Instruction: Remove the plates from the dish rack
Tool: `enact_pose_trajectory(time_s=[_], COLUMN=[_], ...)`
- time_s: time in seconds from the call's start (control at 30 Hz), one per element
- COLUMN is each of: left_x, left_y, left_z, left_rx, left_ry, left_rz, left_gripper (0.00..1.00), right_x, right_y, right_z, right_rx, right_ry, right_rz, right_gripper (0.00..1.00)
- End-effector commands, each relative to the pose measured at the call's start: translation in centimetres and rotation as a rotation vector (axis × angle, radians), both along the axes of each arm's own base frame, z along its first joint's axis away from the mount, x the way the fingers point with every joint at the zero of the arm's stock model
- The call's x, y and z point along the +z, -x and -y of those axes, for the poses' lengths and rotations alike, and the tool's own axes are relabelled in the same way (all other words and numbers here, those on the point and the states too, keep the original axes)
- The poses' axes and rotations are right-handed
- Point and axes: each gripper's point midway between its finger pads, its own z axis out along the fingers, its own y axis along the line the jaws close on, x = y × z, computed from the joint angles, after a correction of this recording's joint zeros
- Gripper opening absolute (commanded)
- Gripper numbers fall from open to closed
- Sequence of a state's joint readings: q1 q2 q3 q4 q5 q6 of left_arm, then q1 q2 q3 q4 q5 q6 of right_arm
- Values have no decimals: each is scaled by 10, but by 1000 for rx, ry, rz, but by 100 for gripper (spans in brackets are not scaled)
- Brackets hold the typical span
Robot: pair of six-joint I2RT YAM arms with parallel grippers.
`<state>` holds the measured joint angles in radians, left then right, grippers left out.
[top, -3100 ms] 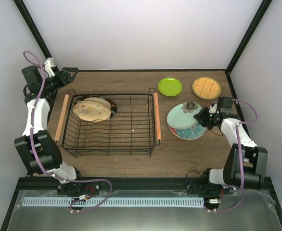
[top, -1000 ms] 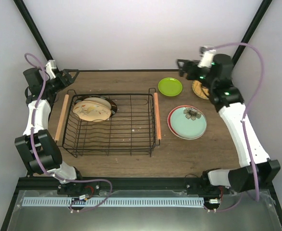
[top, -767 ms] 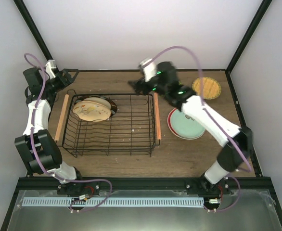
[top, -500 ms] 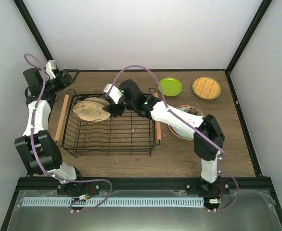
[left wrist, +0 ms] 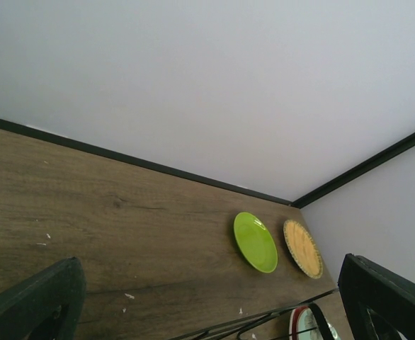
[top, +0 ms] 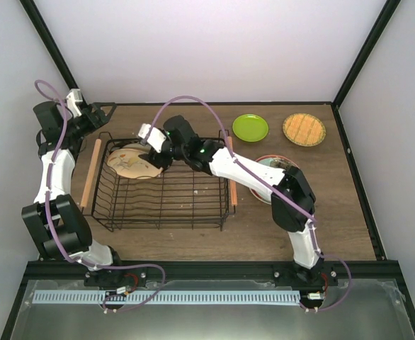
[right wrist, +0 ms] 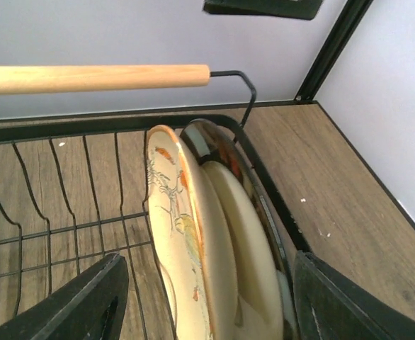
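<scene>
The black wire dish rack (top: 193,205) holds leaning plates at its far left end: a beige painted plate (top: 133,161) in front, a cream one and a dark-rimmed plate (right wrist: 214,145) behind. My right gripper (top: 153,151) reaches into the rack. It is open, one finger on each side of the plates (right wrist: 193,234), not touching them. A lime-green plate (top: 251,127), an orange gridded plate (top: 304,129) and a pale teal plate on a red one (top: 284,168) lie on the table. My left gripper (top: 105,110) hovers open beyond the rack's far left corner.
Wooden rod handles (top: 91,172) (top: 230,170) run along the rack's two short sides; one (right wrist: 94,78) crosses the top of the right wrist view. My right arm spans the rack's far right part. Enclosure walls stand close behind and at both sides.
My right arm swung from the plates on the right, across the table, into the rack, and its jaws opened around the leaning plates. The left arm has not moved.
</scene>
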<state>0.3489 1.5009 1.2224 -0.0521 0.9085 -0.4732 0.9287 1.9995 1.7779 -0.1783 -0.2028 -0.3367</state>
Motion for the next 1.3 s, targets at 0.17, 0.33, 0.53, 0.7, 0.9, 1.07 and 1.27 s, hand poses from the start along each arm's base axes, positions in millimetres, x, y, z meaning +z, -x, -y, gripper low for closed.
enact_pose_trajectory(time_s=[0.17, 0.33, 0.53, 0.7, 0.9, 1.07, 1.27], left_x=[2, 1, 9, 9, 6, 6, 2], left_y=[0, -1, -1, -3, -4, -5, -6], left_z=[2, 1, 1, 1, 0, 0, -1], left_rx=[-12, -10, -11, -11, -8, -6, -5], left_ry=[1, 9, 22, 29, 30, 30, 32], left_rz=[23, 19, 38, 38, 31, 32, 25], left_gripper=[100, 100, 100, 100, 100, 100, 100], right_x=[-1, -9, -24, -38, -53, -62, -68], right_y=[13, 8, -3, -8, -15, -20, -22], right_z=[-20, -27, -36, -40, -40, -38, -38], right_rx=[61, 55, 41, 30, 1, -19, -39], right_ry=[-3, 11, 35, 57, 84, 116, 145], right_rz=[16, 16, 13, 9, 15, 38, 83], right_gripper=[60, 59, 59, 59, 50, 37, 23])
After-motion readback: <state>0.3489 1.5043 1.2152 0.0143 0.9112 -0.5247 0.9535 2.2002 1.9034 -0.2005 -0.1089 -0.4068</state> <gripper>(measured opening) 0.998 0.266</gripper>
